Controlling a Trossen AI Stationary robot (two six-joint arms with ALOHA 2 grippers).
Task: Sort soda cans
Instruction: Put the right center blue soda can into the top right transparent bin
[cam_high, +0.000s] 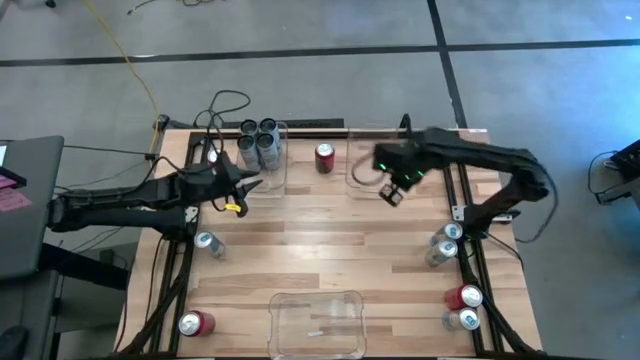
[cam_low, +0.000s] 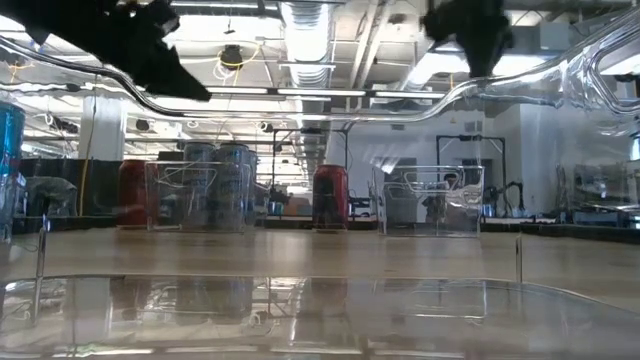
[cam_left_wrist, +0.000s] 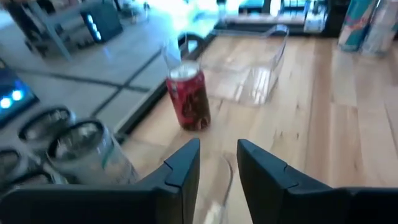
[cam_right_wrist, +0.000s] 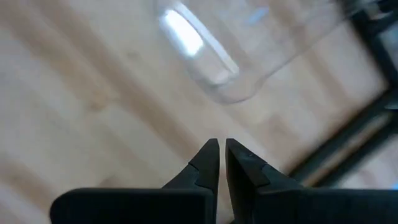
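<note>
A red soda can (cam_high: 324, 158) (cam_left_wrist: 188, 96) (cam_low: 331, 197) stands upright on the table between two clear bins at the far side. Several dark grey cans (cam_high: 259, 142) (cam_left_wrist: 79, 148) stand in the left far bin (cam_high: 278, 165). My left gripper (cam_high: 256, 185) (cam_left_wrist: 217, 167) hovers open beside that bin, pointing toward the red can and holding nothing. My right gripper (cam_high: 392, 195) (cam_right_wrist: 222, 157) hangs shut and empty above the table, by the near corner of the right far bin (cam_high: 362, 168) (cam_right_wrist: 214, 68). More cans stand near the table's left (cam_high: 207, 243) and right (cam_high: 443, 245) edges.
A third clear bin (cam_high: 318, 322) (cam_low: 320, 310) sits at the near edge. A red can (cam_high: 195, 322) stands at the near left corner. A red can (cam_high: 462, 297) and a silver can (cam_high: 460, 320) are at the near right corner. Bare wood shows in the table's middle (cam_high: 320, 230).
</note>
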